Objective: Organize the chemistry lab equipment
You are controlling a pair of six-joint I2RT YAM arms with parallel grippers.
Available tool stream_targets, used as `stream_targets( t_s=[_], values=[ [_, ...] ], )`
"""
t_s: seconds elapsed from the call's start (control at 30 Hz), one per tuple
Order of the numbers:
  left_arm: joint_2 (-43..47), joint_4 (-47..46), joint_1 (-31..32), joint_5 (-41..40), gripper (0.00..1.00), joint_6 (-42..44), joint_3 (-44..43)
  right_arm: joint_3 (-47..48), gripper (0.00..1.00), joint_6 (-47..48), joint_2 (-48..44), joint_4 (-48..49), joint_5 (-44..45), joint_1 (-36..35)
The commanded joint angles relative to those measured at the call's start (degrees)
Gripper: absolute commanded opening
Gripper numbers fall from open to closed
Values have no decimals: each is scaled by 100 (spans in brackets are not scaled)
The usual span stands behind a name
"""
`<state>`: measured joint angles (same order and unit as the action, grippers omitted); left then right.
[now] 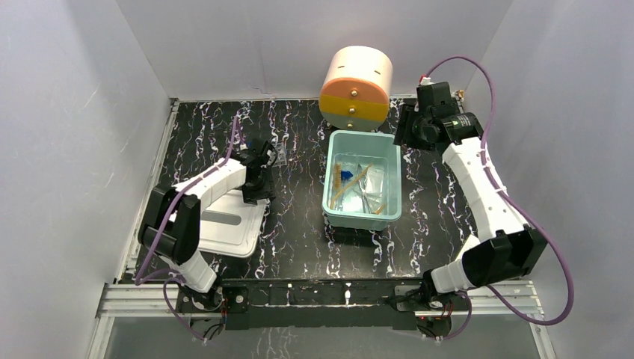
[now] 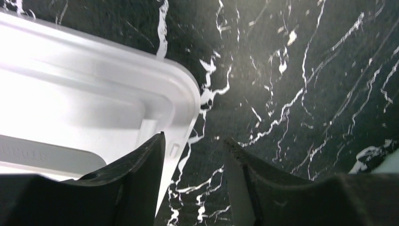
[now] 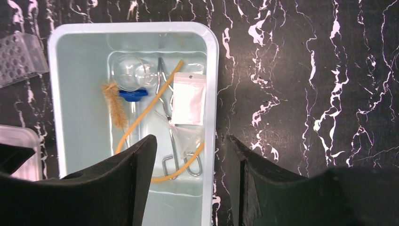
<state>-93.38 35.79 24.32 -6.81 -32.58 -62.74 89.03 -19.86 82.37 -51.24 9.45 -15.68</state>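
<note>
Near left, we log 1 white lid (image 2: pixel 70 94) flat on the table (image 1: pixel 299 239). The left gripper (image 2: pixel 195 136) is half-wide and empty over the lid's corner.

Centre: the teal bin (image 3: pixel 214 94) holds the funnel (image 3: pixel 134 73), 1 blue-capped tube (image 3: pixel 131 94), brush (image 3: pixel 114 101), tubing (image 3: pixel 146 110), scissors (image 3: pixel 165 101) and bag (image 3: pixel 188 99).

The right gripper (image 3: pixel 191 137) is wide and empty above the bin's right rim.

The grid rack (image 3: pixel 19 56) lies left of the bin, with the drawer unit (image 1: pixel 356 86) behind.

Your black marbled bench (image 1: pixel 299 224) and what sits on it.
You have a pale blue tub (image 1: pixel 360 221) at centre, a white lid (image 1: pixel 239 235) toward the left, a cream-and-orange drawer unit (image 1: pixel 356 86) at the back, and a clear grid rack (image 3: pixel 19 56) beside the tub.
</note>
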Motion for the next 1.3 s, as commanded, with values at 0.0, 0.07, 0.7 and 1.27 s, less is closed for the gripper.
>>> stream_targets(
  t_s=[0.0,0.07,0.7,1.27],
  values=[
    [-145,-197,-27,-488,44,154,-163,310,62,-130,-286,86,-200,-22],
    [-247,-342,-47,-553,43,140,-65,316,62,-154,-340,196,-378,-28],
    [-692,-479,-89,-226,8,-69,37,925,59,-290,61,436,-614,-587],
    [379,392,-105,63,0,-150,-726,77,61,-1262,528,2132,-2181,-2030]
  ],
)
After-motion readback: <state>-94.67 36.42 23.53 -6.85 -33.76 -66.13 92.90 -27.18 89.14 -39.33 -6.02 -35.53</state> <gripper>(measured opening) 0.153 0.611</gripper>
